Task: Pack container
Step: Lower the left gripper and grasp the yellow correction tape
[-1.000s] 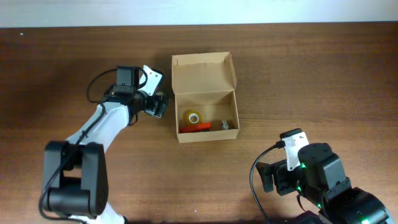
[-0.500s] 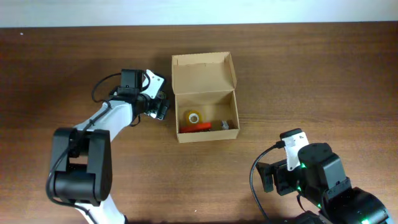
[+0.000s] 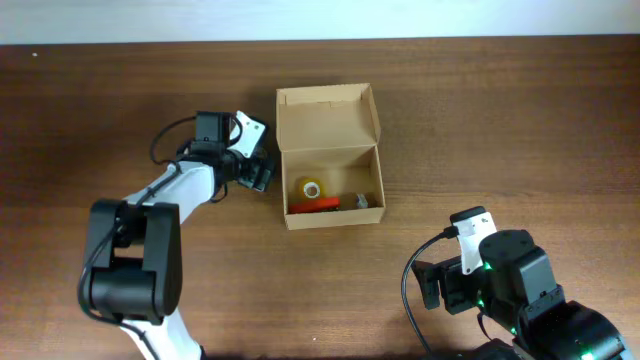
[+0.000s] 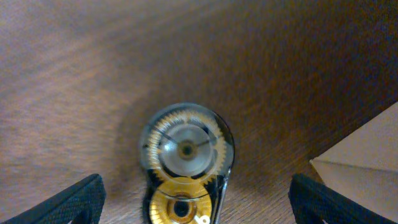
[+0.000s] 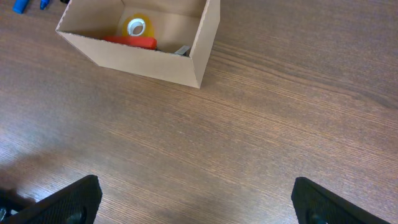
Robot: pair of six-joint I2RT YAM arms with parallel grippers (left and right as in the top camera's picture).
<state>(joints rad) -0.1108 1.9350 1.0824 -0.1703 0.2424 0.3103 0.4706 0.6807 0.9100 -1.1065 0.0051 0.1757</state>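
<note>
The container (image 3: 330,215) is a tan cardboard box with its flap lid (image 3: 327,115) standing open. Inside lie a yellow tape roll (image 3: 311,188), a red item (image 3: 314,205) and a small grey piece. It also shows in the right wrist view (image 5: 155,59). My left gripper (image 3: 255,172) is open just left of the box. In the left wrist view its fingers (image 4: 196,202) straddle a clear tape dispenser with gold gear wheels (image 4: 185,158) lying on the table, without touching it. My right gripper (image 3: 435,285) is open and empty over bare wood (image 5: 193,199) at the front right.
A corner of the box (image 4: 367,158) is close on the right of the left gripper. Small blue items (image 5: 22,5) lie beyond the box at the top left of the right wrist view. The wooden table (image 3: 500,130) ends at the far edge.
My left gripper has moved down, closer to the table. The right arm and the box have not moved.
</note>
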